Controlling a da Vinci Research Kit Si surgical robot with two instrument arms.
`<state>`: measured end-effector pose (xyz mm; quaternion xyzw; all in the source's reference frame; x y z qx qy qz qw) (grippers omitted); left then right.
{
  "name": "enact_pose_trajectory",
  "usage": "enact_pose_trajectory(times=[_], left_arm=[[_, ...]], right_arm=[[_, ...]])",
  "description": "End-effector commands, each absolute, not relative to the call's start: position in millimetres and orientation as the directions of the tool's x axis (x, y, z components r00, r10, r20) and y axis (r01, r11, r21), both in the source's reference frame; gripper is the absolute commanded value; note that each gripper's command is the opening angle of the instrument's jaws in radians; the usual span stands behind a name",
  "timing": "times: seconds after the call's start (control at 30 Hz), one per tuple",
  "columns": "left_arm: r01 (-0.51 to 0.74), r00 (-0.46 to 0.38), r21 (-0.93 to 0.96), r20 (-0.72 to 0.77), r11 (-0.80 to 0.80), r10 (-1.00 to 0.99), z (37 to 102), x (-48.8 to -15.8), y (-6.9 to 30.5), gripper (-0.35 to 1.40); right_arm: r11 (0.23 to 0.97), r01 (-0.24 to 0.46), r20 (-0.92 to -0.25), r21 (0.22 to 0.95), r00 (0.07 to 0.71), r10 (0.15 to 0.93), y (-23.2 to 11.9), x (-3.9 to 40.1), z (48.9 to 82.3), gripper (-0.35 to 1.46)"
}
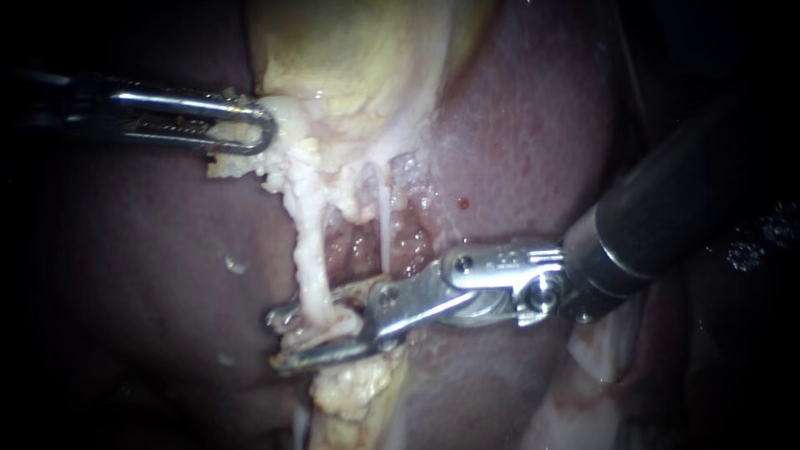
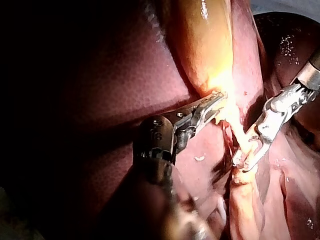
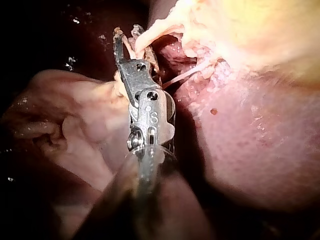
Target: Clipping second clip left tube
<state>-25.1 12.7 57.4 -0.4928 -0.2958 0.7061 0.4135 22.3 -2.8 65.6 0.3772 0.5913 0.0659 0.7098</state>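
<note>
Straddling the left tube, the right instrument has its jaws open w/ a clear gap. The tube passes between them, low down, just above the fat. Tube's long axis runs approx vertical in endoscope view, top end at the gallbladder. Best: jaws square across, both tips visible beyond the tube, then close. Left instrument jaws are clamped on the gallbladder edge, prob. giving tension.

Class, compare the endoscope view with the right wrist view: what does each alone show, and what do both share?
Endoscope only: the left instrument, jaws shut on the gallbladder at its edge. Right wrist only: broad pale tissue folds beside the right instrument. Both: the right instrument's open jaws astride the left tube, the liver, a red spot.
</note>
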Motion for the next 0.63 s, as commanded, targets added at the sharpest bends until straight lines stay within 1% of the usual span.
enact_pose_trajectory(times=[0.03, 0.07, 0.1, 0.23, 0.37, 0.63], left_arm=[[-0.292, -0.172, -0.825, -0.451, -0.483, 0.876, 57.4, -25.1, 12.7, -0.35], [-0.292, -0.172, -0.825, -0.451, -0.483, 0.876, 57.4, -25.1, 12.7, -0.35], [-0.292, -0.172, -0.825, -0.451, -0.483, 0.876, 57.4, -25.1, 12.7, -0.35], [-0.292, -0.172, -0.825, -0.451, -0.483, 0.876, 57.4, -25.1, 12.7, -0.35], [-0.292, -0.172, -0.825, -0.451, -0.483, 0.876, 57.4, -25.1, 12.7, -0.35], [-0.292, -0.172, -0.826, -0.451, -0.483, 0.876, 57.5, -25.1, 12.7, -0.35]], right_arm=[[0.689, 0.343, -0.770, 0.638, 0.303, 0.561, -2.9, 22.2, 65.4, -0.24], [0.676, 0.336, -0.755, 0.656, 0.311, 0.577, -2.9, 22.1, 65.4, -0.31], [0.666, 0.330, -0.743, 0.669, 0.317, 0.589, -2.9, 22.0, 65.4, -0.35], [0.635, 0.312, -0.707, 0.707, 0.334, 0.623, -2.9, 21.7, 65.5, -0.35], [0.629, 0.323, -0.707, 0.707, 0.337, 0.621, -3.0, 21.6, 65.5, -0.35], [0.629, 0.324, -0.708, 0.707, 0.338, 0.621, -3.0, 21.7, 65.6, -0.35]])
